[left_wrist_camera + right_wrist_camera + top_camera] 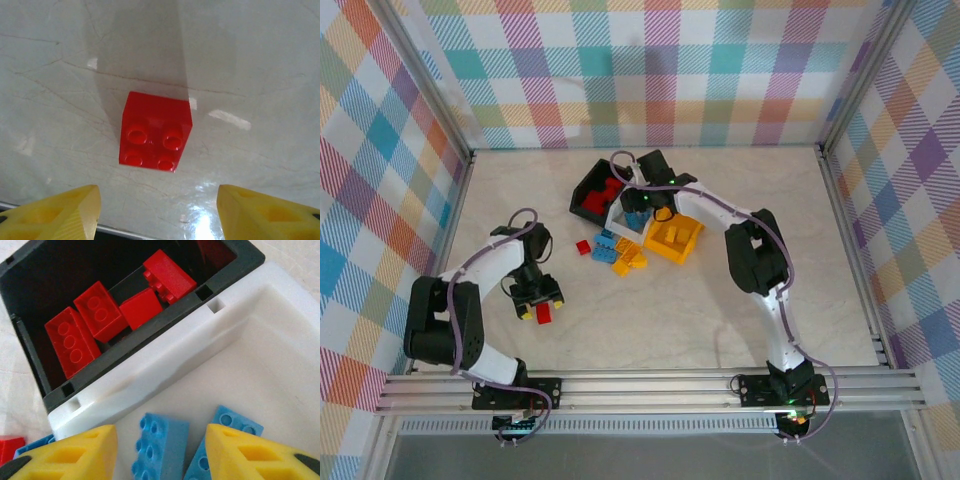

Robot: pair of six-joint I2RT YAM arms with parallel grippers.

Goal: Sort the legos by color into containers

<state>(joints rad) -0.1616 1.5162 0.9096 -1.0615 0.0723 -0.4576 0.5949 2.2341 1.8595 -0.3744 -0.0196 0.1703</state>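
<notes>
Left fingers (55, 212) stood wide astride a red two-by-two brick (155, 131) on the counter (260, 60) | right fingers (70, 455) hung parted, blue brick (160, 445) loose between them in the white bin (200, 335) | risk: an off-centre squeeze could skid the red two-by-two brick away

Overhead wide, wrist cameras close above legos (155, 132)

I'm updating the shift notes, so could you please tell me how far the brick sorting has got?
Done: red bricks lie in the black bin, yellow ones in the yellow bin. In hand: the right gripper stands open over blue bricks in the white bin; the left gripper, open, hovers by a loose red brick. Left: a mixed pile.
</notes>
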